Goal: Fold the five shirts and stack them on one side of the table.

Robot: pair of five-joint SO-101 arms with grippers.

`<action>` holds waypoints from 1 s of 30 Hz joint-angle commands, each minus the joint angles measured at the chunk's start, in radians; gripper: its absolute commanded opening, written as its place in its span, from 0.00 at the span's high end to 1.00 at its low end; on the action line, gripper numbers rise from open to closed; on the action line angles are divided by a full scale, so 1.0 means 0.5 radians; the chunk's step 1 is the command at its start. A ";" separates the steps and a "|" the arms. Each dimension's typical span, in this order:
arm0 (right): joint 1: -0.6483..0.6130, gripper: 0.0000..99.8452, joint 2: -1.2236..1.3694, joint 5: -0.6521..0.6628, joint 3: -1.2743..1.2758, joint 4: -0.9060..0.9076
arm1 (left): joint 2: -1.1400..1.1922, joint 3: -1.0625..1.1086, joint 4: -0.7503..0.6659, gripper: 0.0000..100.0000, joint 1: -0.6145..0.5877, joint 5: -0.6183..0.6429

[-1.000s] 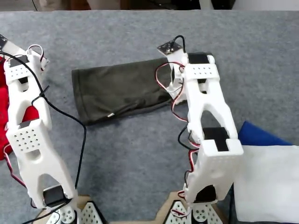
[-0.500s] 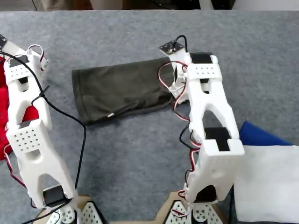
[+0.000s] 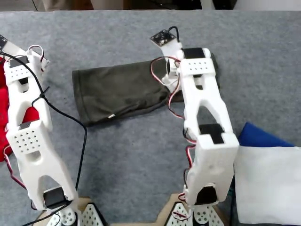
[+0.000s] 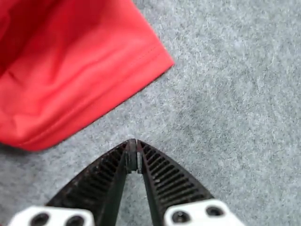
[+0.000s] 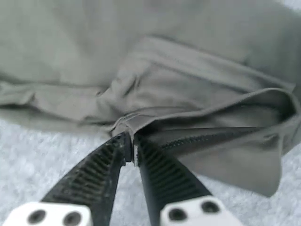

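Olive fabric sits pinched between the ribbed tips of your right pincer (image 5: pixel 130 147), which is closed on a doubled edge of the olive shirt (image 3: pixel 117 89) at the end nearest that arm. The grip is low, right where the cloth meets the grey tabletop (image 3: pixel 141 155), and I judge it is meant to let you lift that end and carry it over for a fold. The rest of the garment lies flat in a long, narrowed band across the middle of the tabletop, so holding one end should give you a clean hinge. Your left pincer (image 4: pixel 132 157) is pressed together on nothing, hovering over bare grey surface just beside the corner of the red shirt (image 4: pixel 70 70), which lies loose at the left edge, likely parked there to stay clear. On the right side, a white shirt (image 3: pixel 268 183) lies folded on top of a blue shirt (image 3: pixel 256 135) and a dark one. That looks like the stack, so three seem done.
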 commanded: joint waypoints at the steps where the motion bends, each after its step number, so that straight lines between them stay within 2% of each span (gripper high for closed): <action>1: -0.026 0.99 0.143 0.015 -0.422 0.080 | -0.032 -0.009 -0.037 0.98 0.015 -0.021; 5: -0.051 0.99 0.394 0.052 -0.934 0.279 | -0.032 -0.009 -0.037 0.98 0.034 -0.098; 12: -0.158 0.99 0.796 0.169 -1.720 0.598 | -0.032 -0.009 -0.037 0.98 0.031 -0.092; 20: -0.195 0.99 1.128 0.242 -2.116 0.690 | -0.032 -0.009 -0.037 0.98 0.031 -0.092; 22: -0.189 0.96 1.155 0.242 -2.134 0.694 | -0.032 -0.009 -0.037 0.98 0.031 -0.092; 27: -0.198 0.76 1.128 0.242 -2.272 0.706 | -0.032 -0.009 -0.037 0.98 0.034 -0.095; 30: -0.189 0.69 1.115 0.242 -2.377 0.727 | -0.032 -0.012 -0.037 0.98 0.034 -0.098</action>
